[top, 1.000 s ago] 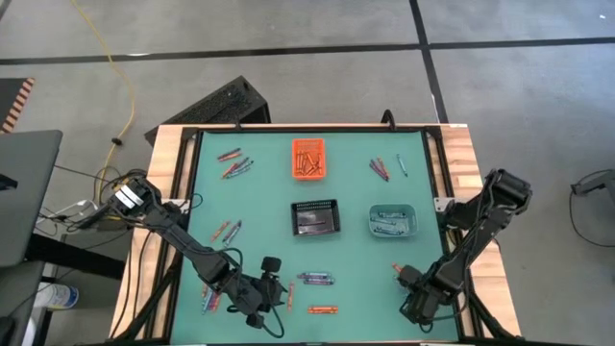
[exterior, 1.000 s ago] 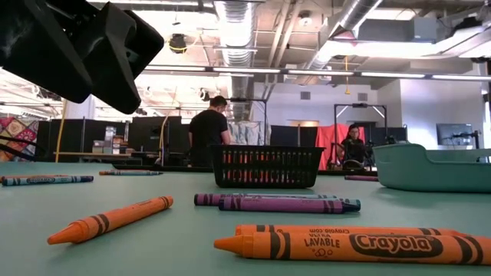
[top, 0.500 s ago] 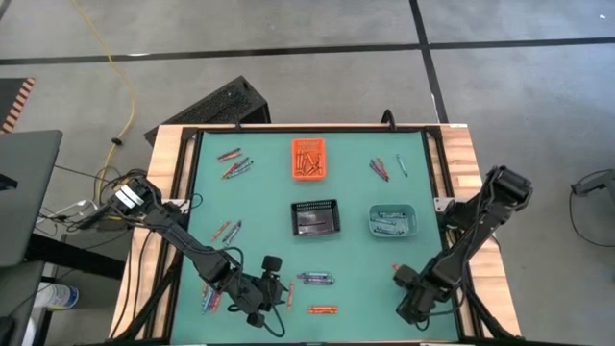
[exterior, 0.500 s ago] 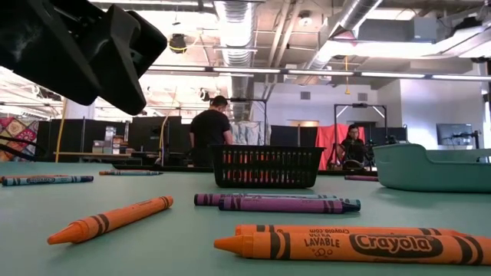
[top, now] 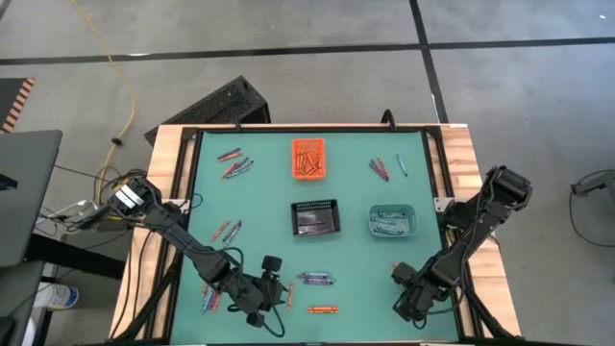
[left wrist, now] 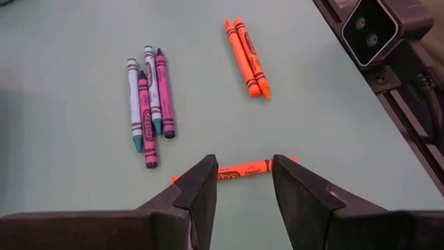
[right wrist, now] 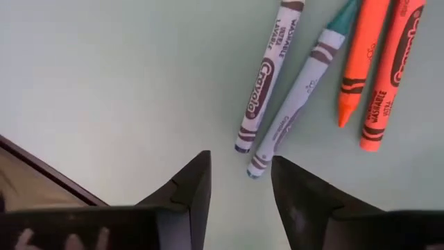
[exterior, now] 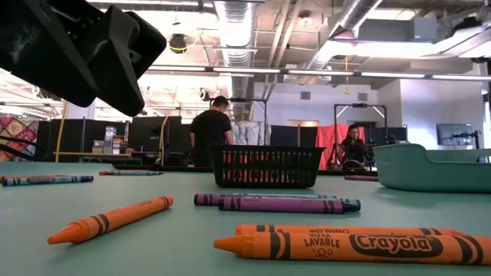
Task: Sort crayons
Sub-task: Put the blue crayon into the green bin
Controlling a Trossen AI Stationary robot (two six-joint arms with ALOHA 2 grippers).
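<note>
Step in hand, as I judge: pick-up approach, sorting only partly done. Many crayons lie loose on the green table [top: 259, 216].

Nearest, at the front edge: left gripper [left wrist: 241, 182] hangs low over 1 orange crayon [left wrist: 239, 169] that lies crosswise just beyond the fingertips. Jaws stand apart w/ a narrow gap and hold nothing. Near it are 2 orange crayons [left wrist: 246, 57] side by side, and a bunch of 4 [left wrist: 147, 101], teal, white-wrapped and purple.

Right gripper [right wrist: 239, 182] is at the front right of the table, also low. Jaws apart, nothing between them. Just beyond its tips lie 2 white-wrapped crayons [right wrist: 281, 83] and 2 orange ones [right wrist: 378, 66].

Next move, my guess: left needs to go down so the fingers straddle the orange crayon across its thin side, then close, then carry it to the orange bin [top: 308, 159] at the back. The crayon may roll away, so approach must be centred.

Further back: black mesh bin [top: 315, 217] in the middle, teal bin [top: 392, 221] to its right w/ crayons inside, and small loose groups near the far corners.

Writing: low view shows "Crayola" and "LAVABLE" on the nearest orange crayon [exterior: 353, 245]. Right wrist view shows "Crayola" and "WASHABLE" too. Some other text is too small.
</note>
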